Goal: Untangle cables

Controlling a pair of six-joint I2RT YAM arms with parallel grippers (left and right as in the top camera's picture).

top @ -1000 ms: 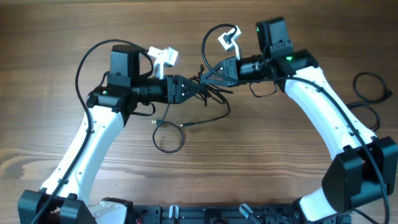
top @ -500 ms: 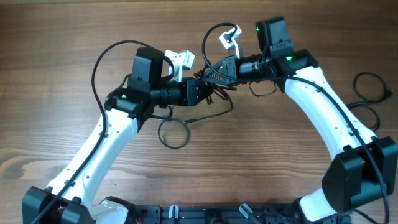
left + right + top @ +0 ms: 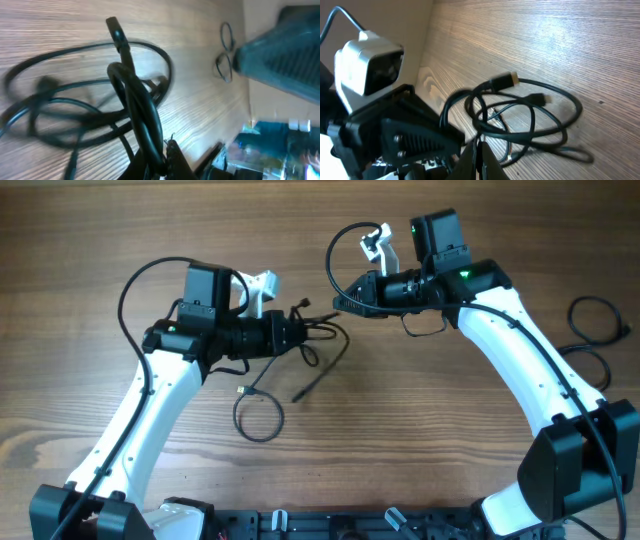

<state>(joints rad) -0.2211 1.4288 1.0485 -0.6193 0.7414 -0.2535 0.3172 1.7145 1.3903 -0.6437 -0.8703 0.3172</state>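
ROBOTICS LAB BENCH: Two white-and-black robot arms, the left arm and the right arm, rose from a black mounting frame at the near edge of a wood-grain table. Each wrist carried a small white camera, and a green status light glowed on the right arm. Thin black cables lay on the wood. Past the table's edge, only blurred blue-green shapes showed.
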